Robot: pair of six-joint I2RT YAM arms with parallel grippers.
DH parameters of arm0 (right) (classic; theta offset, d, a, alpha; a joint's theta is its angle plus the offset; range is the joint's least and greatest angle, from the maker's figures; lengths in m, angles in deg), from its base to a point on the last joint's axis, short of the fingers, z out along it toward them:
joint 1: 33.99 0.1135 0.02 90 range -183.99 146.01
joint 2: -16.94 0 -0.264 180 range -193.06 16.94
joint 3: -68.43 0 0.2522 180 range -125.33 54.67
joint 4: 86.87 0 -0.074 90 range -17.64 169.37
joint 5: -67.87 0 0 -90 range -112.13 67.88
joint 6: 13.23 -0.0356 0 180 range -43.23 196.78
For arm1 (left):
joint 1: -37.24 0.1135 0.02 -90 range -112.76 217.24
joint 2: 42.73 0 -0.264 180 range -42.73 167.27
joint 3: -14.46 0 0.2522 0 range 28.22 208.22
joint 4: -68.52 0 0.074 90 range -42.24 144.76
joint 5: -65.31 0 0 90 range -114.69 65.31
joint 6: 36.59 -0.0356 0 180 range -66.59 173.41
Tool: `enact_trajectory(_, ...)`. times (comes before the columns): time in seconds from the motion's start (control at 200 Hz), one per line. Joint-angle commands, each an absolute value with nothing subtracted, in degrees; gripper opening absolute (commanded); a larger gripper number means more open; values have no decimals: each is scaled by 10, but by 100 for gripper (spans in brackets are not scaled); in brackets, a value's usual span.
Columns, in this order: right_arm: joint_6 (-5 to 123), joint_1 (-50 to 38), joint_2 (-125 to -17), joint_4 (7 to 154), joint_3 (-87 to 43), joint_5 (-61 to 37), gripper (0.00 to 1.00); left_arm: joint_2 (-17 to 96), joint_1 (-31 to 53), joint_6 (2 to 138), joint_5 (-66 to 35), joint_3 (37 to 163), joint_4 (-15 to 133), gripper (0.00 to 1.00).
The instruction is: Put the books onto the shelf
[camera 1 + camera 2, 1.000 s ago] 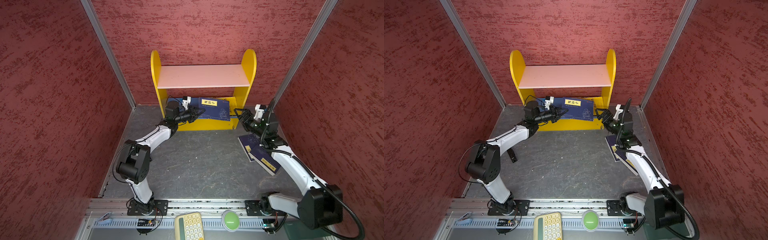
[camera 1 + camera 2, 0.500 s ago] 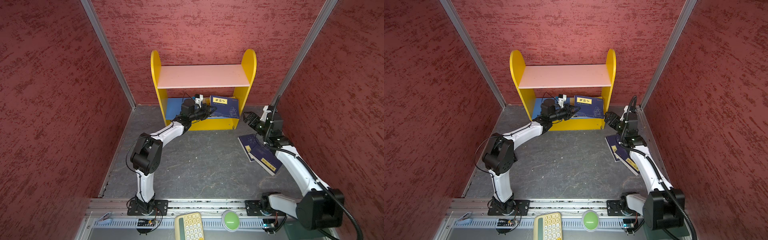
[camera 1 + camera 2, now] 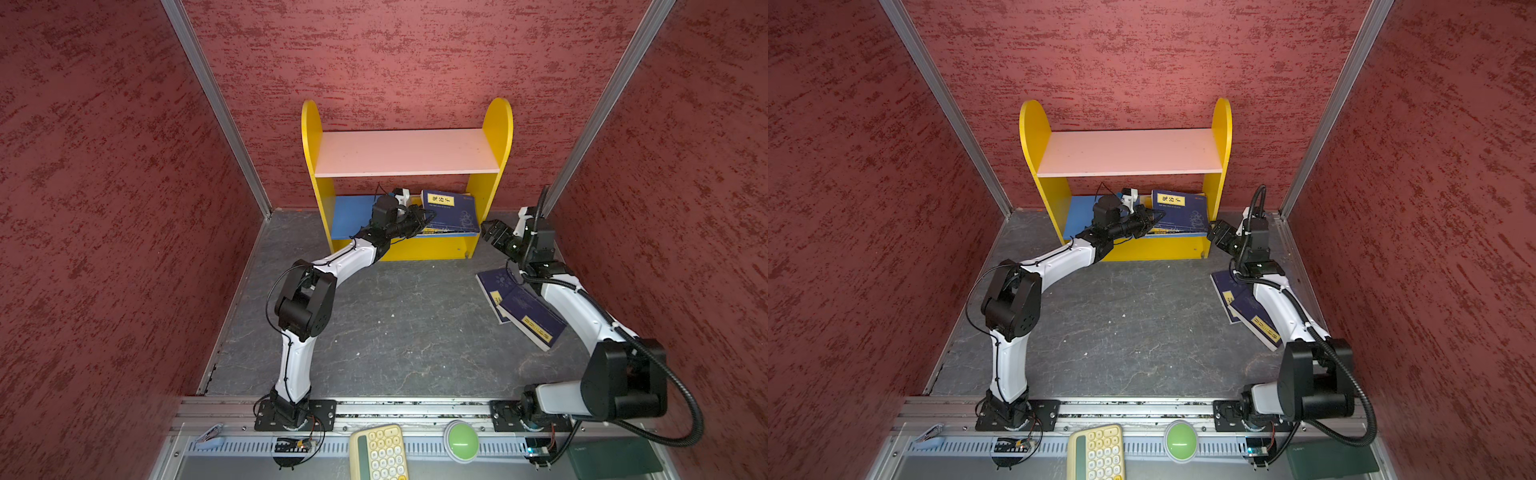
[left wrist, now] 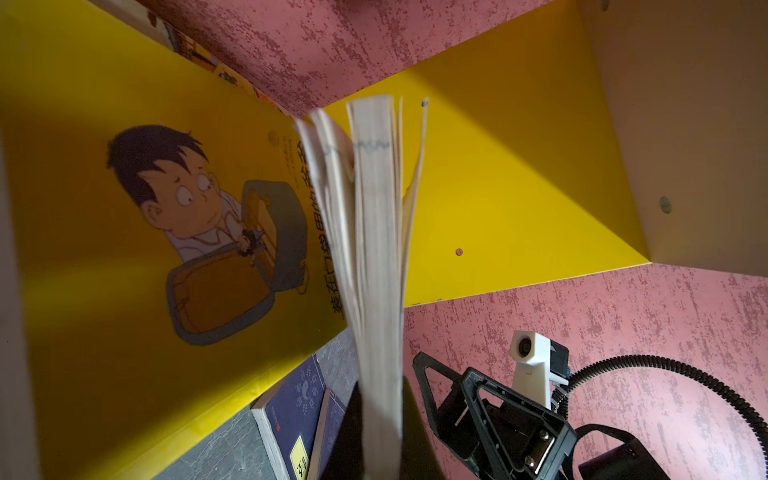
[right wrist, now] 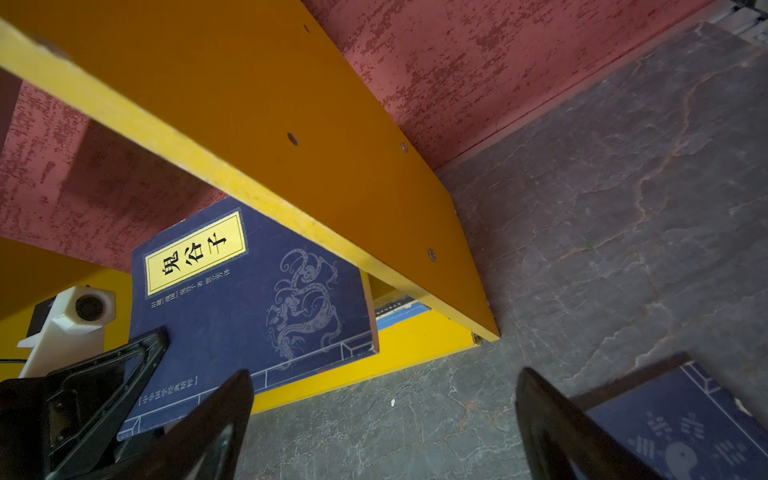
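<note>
- Centrally in both top views, the left gripper [image 3: 420,217] reaches into the lower tier of the shelf [image 3: 497,124]. It is clamped narrow on a navy book [image 3: 453,210] with a yellow label.
- That book sits tilted over the right part of the blue lower board [image 3: 353,212], with its cover facing upward.
- Thin slivers of other books show under it, too small to identify.
- From the left wrist, its fanned page edges [image 4: 376,249] fill the middle, and the fingers are only dark blurs beside them.
- The yellow book with a cartoon figure [image 4: 166,216] lies close by, though how it rests is unclear.
- Right of centre, the right gripper [image 3: 489,231] hangs just beside the shelf's right side, jaws spread wide and holding nothing.
- Its fingertips [image 5: 224,415] are clear in the right wrist view.
- Two more navy books [image 3: 521,309] overlap on the grey floor [image 3: 395,324] at right, partly covered by the right arm.
</note>
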State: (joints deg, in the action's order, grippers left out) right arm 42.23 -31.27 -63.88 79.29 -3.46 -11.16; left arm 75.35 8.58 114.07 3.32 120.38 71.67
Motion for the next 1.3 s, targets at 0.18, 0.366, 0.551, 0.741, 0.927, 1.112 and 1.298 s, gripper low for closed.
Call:
enact_trajectory(0.18, 421, -316, -708, 829, -97, -102, 99, 800, 95, 1161, 36, 1278, 717, 5)
enact_trajectory(0.366, 430, -316, -739, 829, -121, -109, 99, 821, 101, 1180, 48, 1301, 711, 5)
enact_trajectory(0.551, 433, -317, -772, 834, -148, -107, 99, 833, 102, 1179, 58, 1319, 687, 5)
enact_trajectory(0.741, 437, -317, -811, 829, -186, -93, 99, 849, 102, 1173, 71, 1352, 656, 5)
enact_trajectory(0.927, 432, -317, -829, 833, -200, -85, 99, 854, 103, 1175, 83, 1360, 646, 5)
enact_trajectory(1.112, 429, -317, -840, 838, -201, -84, 99, 855, 103, 1176, 82, 1362, 634, 5)
enact_trajectory(1.298, 424, -317, -853, 845, -202, -80, 99, 858, 99, 1186, 65, 1361, 646, 5)
